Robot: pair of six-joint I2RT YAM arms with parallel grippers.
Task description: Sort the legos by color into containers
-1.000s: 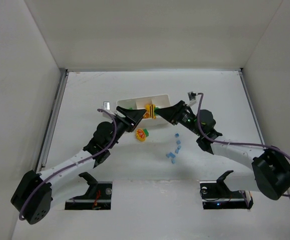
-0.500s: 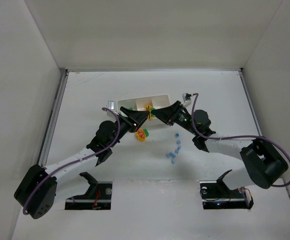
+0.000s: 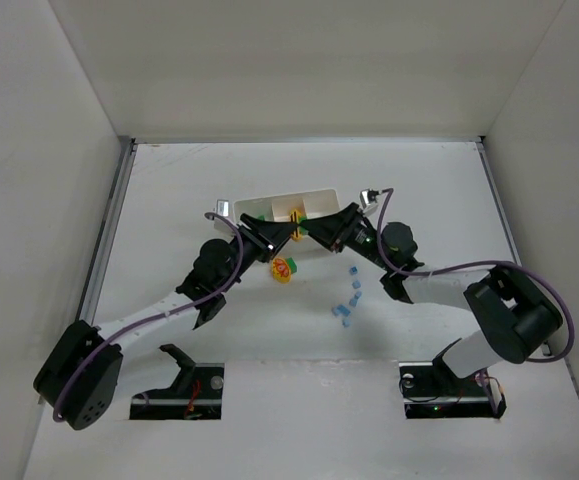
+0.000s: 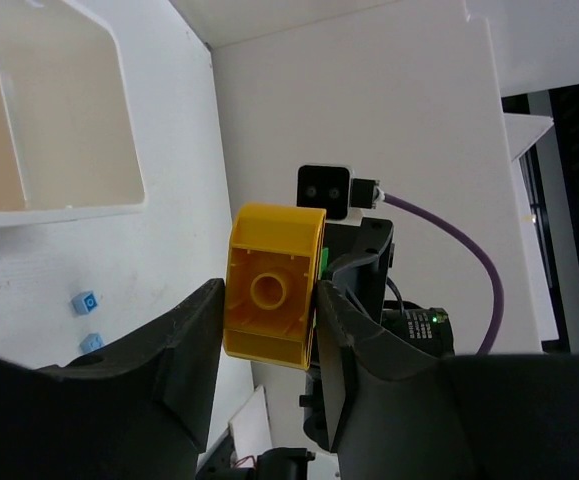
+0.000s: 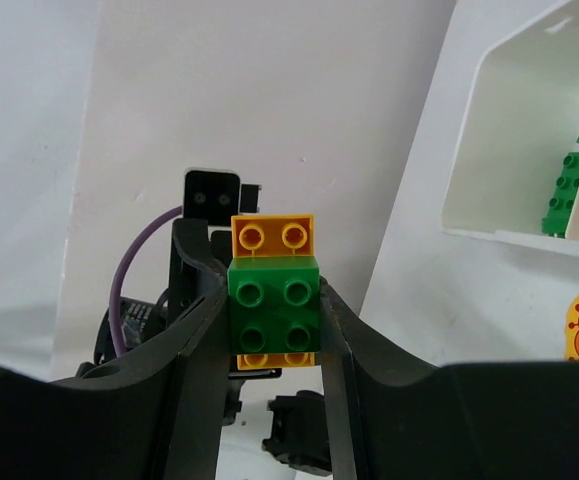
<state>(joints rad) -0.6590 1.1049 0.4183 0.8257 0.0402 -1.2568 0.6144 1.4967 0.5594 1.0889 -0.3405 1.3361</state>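
A: Top view, what have your grippers got?
B: Your left gripper [image 3: 282,232] and right gripper [image 3: 312,229] meet tip to tip, both clenched on one yellow-orange and green plastic brick cluster [image 3: 296,228], by the near wall of the white three-compartment plastic tray [image 3: 321,194]. Small pale blue plastic bricks [image 3: 343,315] lie loose on the white surface [image 3: 439,200].
A: Left wrist?
B: Your fingers [image 4: 184,348] pinch the cluster's yellow-orange brick; tray upper left.
A: Right wrist?
B: Fingers squeeze its green brick; more green bricks [image 5: 567,190] sit in one tray compartment.
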